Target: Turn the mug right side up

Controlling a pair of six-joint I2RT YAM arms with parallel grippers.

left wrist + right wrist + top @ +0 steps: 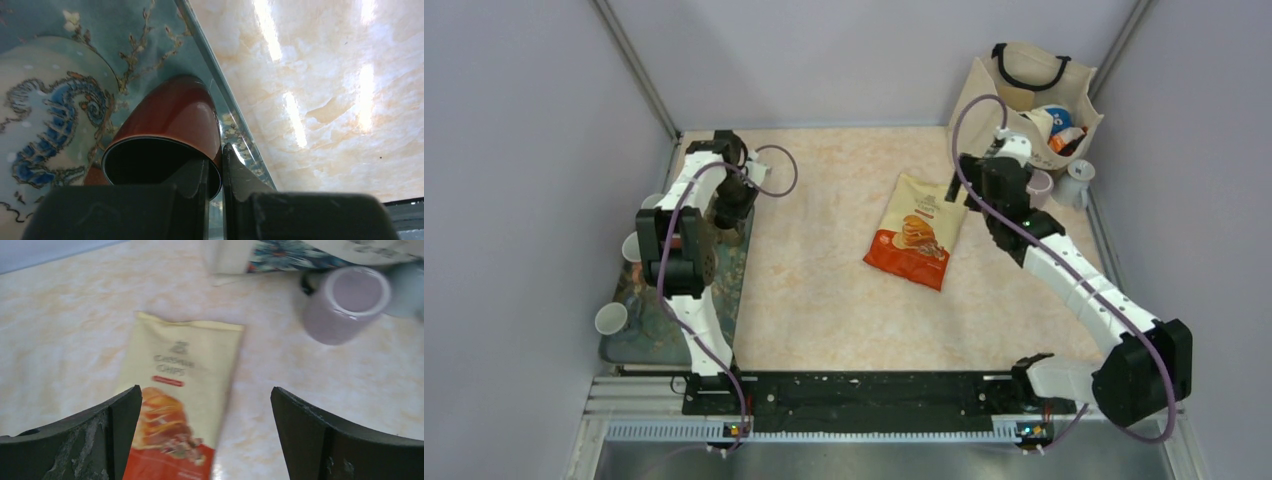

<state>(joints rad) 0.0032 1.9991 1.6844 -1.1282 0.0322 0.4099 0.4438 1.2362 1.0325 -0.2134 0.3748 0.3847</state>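
A glossy red-brown mug (175, 115) hangs tilted over the patterned tray (150, 30), its dark opening facing the wrist camera. My left gripper (215, 156) is shut on its rim, one finger inside and one outside. In the top view this gripper (727, 210) is over the tray's far right edge. A lilac mug (345, 302) stands upside down on the table near the tote bag; it also shows in the top view (1039, 187). My right gripper (206, 395) is open and empty above the chips bag's right edge, and shows in the top view (962, 185).
A chips bag (916, 232) lies mid-table. A tote bag (1029, 90) with items stands back right, a pale cup (1079, 175) beside it. The tray (639, 320) has a blue-patterned print (45, 100). Three white cups (611, 318) sit along its left edge.
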